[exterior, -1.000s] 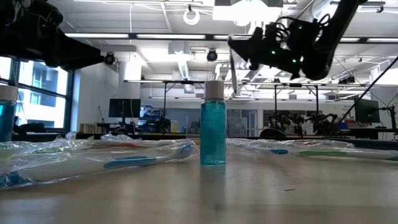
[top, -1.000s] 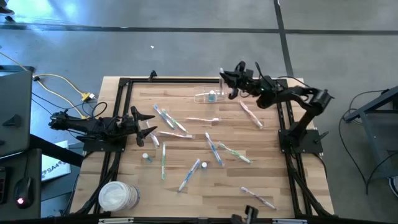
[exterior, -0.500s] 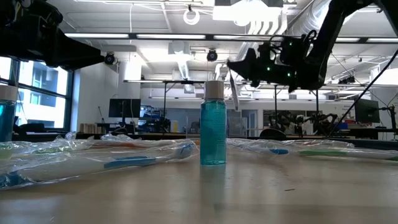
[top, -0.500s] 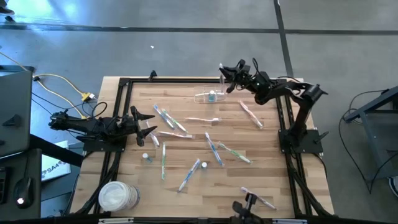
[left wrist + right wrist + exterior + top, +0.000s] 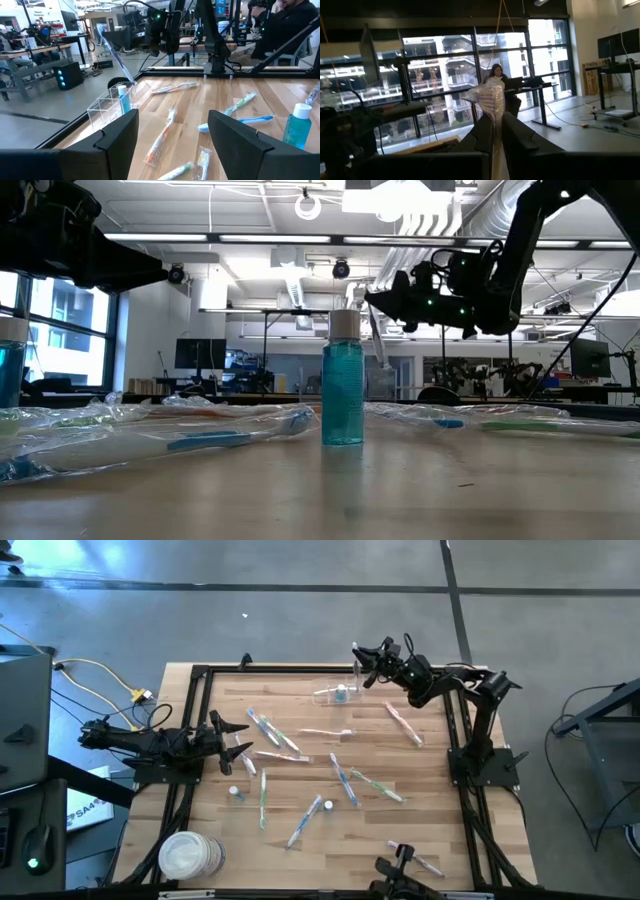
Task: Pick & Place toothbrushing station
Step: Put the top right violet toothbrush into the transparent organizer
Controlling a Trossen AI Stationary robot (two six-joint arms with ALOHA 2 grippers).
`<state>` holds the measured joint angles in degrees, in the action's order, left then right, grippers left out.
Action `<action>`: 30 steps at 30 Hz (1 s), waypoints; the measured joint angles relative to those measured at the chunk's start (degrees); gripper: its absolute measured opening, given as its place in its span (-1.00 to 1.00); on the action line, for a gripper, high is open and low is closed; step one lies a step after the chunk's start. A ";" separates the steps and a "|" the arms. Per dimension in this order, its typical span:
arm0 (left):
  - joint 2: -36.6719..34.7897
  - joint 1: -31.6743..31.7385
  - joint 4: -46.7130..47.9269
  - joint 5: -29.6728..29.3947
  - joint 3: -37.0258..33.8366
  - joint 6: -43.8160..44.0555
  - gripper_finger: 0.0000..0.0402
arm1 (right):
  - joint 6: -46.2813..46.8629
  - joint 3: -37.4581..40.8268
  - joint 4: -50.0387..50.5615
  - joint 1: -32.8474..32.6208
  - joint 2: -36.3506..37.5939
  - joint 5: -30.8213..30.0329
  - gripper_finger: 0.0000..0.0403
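Observation:
My right gripper hangs over the table's far edge, shut on a slim plastic-wrapped toothbrush. Just below it a small clear box holds a white-capped bottle. Several wrapped toothbrushes, such as a blue one and a pink one, lie flat on the wooden table. My left gripper is open and empty at the table's left edge, well above the wood. My right gripper pinches the wrapped toothbrush between its two fingers near its upper end; the wrapper's crinkled end sticks out past the fingertips. The toothbrush hangs slanting below the fingers, clear of the table. Its lower end is at the clear box's rim; whether it touches, I cannot tell.
Two small bottles of blue liquid stand on the table; one fills the middle of the low view. A round tub with a white top sits at the near left corner. A black frame borders the table.
My right gripper has come down toward the clear box, carrying the toothbrush with it, and its arm has folded in. The toothbrush now hangs lower, with its lower end near the box.

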<state>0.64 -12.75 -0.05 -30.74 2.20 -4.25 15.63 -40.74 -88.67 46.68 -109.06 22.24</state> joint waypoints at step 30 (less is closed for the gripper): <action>0.00 0.00 0.00 0.03 0.00 0.02 0.19 | -6.05 -3.36 14.14 -2.60 0.07 -1.73 -0.92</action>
<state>0.64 -12.75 -0.05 -30.71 2.20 -4.23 9.58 -44.10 -74.53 44.08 -108.99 20.51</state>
